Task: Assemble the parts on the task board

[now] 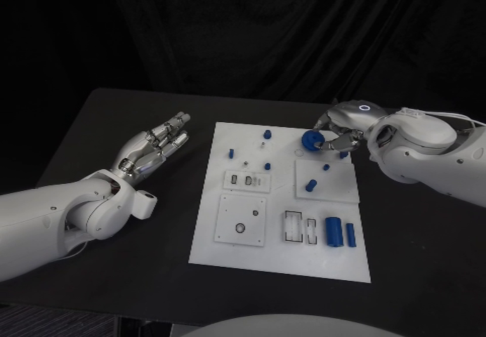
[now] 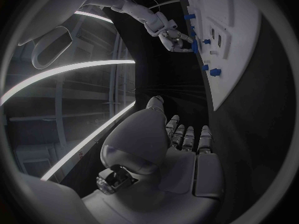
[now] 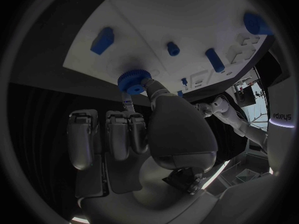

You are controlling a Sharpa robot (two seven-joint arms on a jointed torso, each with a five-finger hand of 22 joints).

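The white task board (image 1: 284,261) lies in the middle of the black table. My right hand (image 1: 343,133) hovers over its far right corner and pinches a blue toothed gear (image 1: 313,141) between thumb and a finger; the right wrist view shows the gear (image 3: 133,81) just above the board (image 3: 187,20). Small blue pegs (image 1: 267,133) stand on the board, and two sit on the raised right plate. My left hand (image 1: 157,145) hangs left of the board with its fingers stretched out and apart, holding nothing.
A thick blue cylinder (image 1: 333,230) and a slim blue bar (image 1: 350,235) lie at the board's near right. Two white plates with slots (image 1: 246,180) and a hole (image 1: 241,228) sit on the board's left half. The table edge (image 1: 61,151) runs left.
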